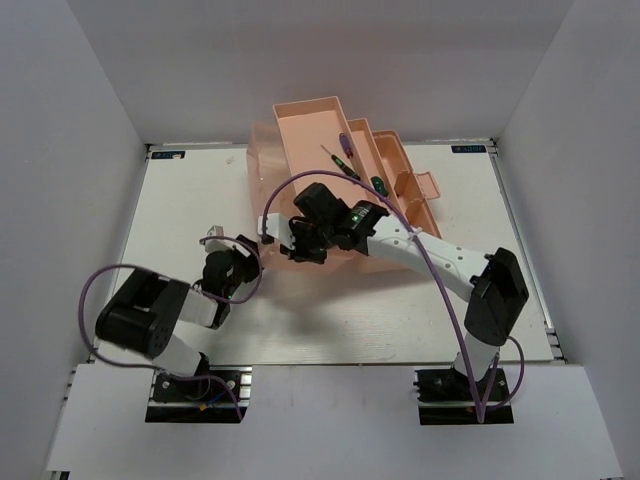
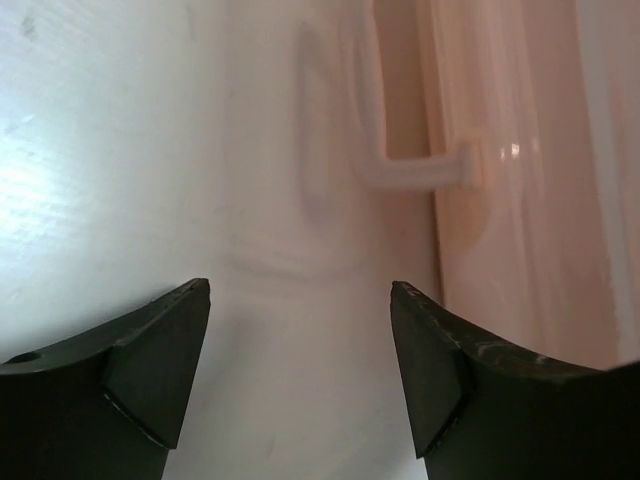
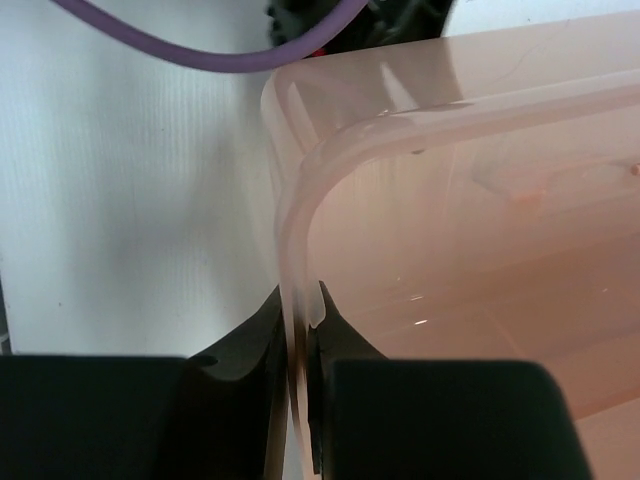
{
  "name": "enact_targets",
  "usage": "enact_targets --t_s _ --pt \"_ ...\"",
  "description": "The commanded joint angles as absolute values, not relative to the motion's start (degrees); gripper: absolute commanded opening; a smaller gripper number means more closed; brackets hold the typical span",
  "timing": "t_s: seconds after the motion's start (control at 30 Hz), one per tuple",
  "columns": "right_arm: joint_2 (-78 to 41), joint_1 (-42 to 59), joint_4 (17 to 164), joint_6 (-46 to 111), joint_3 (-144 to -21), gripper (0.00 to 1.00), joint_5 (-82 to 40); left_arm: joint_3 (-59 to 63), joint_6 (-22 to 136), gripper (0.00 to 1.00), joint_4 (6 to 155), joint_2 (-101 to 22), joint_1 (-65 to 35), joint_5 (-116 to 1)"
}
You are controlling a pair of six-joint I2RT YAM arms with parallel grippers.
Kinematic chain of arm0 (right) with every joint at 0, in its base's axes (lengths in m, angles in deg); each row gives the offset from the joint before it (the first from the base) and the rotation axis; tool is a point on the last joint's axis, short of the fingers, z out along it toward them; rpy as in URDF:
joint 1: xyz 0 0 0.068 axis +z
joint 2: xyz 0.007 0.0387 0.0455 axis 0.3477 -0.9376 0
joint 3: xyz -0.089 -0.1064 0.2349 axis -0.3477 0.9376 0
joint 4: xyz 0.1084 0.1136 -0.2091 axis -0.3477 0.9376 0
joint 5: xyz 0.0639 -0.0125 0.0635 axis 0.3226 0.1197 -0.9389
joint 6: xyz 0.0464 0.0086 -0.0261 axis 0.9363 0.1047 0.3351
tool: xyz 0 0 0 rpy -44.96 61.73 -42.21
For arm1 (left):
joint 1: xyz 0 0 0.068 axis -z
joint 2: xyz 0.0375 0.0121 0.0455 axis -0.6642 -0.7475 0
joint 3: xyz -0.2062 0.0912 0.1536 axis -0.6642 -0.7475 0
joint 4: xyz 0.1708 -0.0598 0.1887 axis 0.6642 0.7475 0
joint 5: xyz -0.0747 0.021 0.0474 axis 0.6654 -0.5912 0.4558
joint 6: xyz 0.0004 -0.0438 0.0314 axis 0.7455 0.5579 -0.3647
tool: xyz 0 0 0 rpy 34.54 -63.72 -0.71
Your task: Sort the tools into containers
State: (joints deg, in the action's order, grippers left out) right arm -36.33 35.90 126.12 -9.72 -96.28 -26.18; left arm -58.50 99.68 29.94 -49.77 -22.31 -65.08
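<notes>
The right arm crosses the front of the toolbox, while bare table lies open to its left.

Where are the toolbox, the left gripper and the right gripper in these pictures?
toolbox (image 3: 480, 190): right wrist view, on its translucent wall.
left gripper (image 2: 300, 290): left wrist view, midway between its open fingers.
right gripper (image 3: 300, 310): right wrist view, midway between fingers pinching the toolbox rim.

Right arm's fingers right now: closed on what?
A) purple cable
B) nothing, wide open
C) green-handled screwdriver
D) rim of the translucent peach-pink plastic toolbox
D: the right wrist view shows the right gripper's fingers pinching the rim of the translucent peach-pink plastic toolbox between them.
</notes>
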Motion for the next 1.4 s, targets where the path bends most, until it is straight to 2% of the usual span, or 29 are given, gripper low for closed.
enact_targets --t_s 0.0,0.2,0.27,0.3,0.37,0.4,0.47,0.5,0.63,0.9,1.03,1.2,1.37 --pt "-29.68 35.73 119.49 -7.92 -96.53 0.00 -25.88 -54.50 106.20 0.82 13.15 -54.59 -23.43 -59.31" --pt "-30.03 35.64 119.49 -7.30 -93.98 0.01 -28.70 -50.02 111.32 0.79 -0.94 -67.51 -25.88 -51.41" --pt "-30.65 35.90 120.63 -7.48 -93.80 0.22 -28.79 -48.00 112.63 0.79 -1.92 -69.36 -25.89 -48.85" --pt "-30.91 36.08 120.72 -7.48 -93.71 0.43 -28.53 -47.99 112.64 0.78 -1.92 -69.98 -25.89 -48.85" --pt "-31.52 35.99 121.60 -8.26 -93.97 0.59 -28.35 -47.38 112.64 0.78 -0.70 -69.99 -26.50 -48.32" --pt "-31.70 36.16 122.73 -8.44 -94.24 0.70 -28.52 -46.77 112.64 0.78 0.27 -69.38 -26.51 -48.32" --pt "-32.05 36.25 125.28 -9.49 -95.99 0.75 -28.79 -46.76 112.64 0.78 3.17 -68.49 -26.51 -48.32" --pt "-31.97 36.34 126.60 -9.85 -96.69 0.86 -28.35 -46.15 112.64 0.78 3.96 -67.62 -27.12 -48.32" --pt "-30.65 36.69 126.88 -10.20 -96.44 0.88 -24.58 -45.62 112.64 0.78 5.98 -66.56 -27.65 -48.32" --pt "-28.98 38.63 122.40 1.83 -91.27 0.73 -9.06 -44.56 112.64 0.78 7.75 -66.56 -27.65 -48.32" --pt "-26.87 39.68 119.14 4.56 -87.22 0.75 -2.61 -43.43 112.64 0.78 9.41 -66.56 -27.65 -48.32" --pt "-23.53 39.77 119.84 3.95 -89.57 0.78 -2.59 -42.20 112.64 0.78 10.03 -67.09 -27.65 -48.32" --pt "-21.25 39.86 126.51 6.31 -99.39 0.78 -10.76 -41.14 112.64 0.78 11.96 -67.09 -27.65 -48.32"
